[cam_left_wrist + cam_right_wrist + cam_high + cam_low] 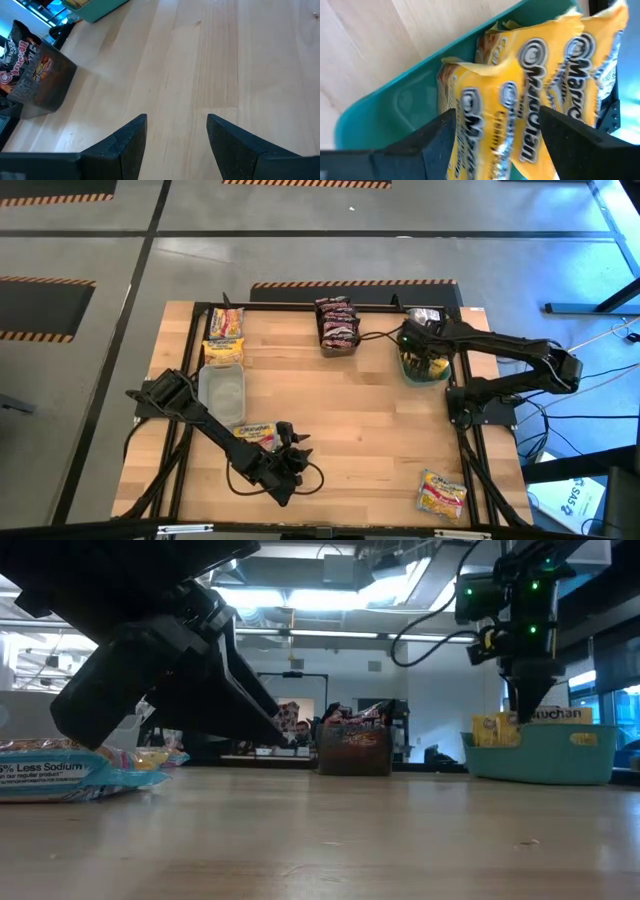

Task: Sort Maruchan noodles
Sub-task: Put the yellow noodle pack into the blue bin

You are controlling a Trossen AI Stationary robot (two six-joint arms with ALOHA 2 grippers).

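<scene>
A lab or workshop: hazard-striped concrete floor (70, 280), framed wooden bench (350, 410), ceiling strip lights (330, 600).

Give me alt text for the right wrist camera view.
Open right gripper hangs over yellow Maruchan packets standing in a teal bin. Pale wooden table shows beside the bin.
</scene>
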